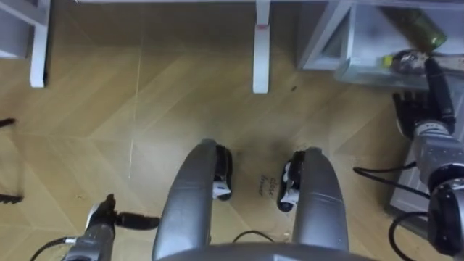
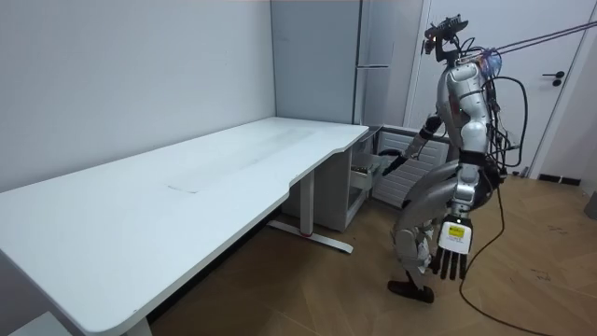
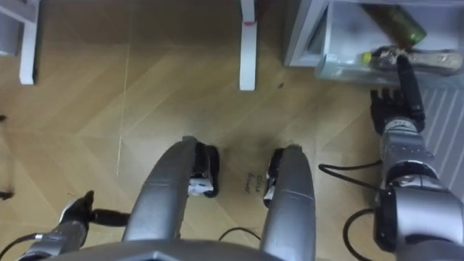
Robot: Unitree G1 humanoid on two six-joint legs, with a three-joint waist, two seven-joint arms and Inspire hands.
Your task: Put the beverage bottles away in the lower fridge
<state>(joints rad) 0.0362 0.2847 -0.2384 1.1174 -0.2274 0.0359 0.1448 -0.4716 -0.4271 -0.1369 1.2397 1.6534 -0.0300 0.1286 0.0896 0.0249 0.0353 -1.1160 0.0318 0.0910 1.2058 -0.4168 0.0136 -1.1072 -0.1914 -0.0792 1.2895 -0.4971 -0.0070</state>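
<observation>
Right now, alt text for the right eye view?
Right hand reaches to the open fridge, where a green bottle and a yellow-capped bottle lie. Left hand hangs at lower left over the wood floor.

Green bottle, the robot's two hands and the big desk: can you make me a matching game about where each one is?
Things:
1. green bottle
2. left hand
3. right hand
4. desk

Places:
A. hangs open beside the robot's leg
B. lies in the open drawer
C. reaches toward the drawer
D. stands at the room view's left

Pairs: 1-B, 2-A, 3-C, 4-D.
</observation>
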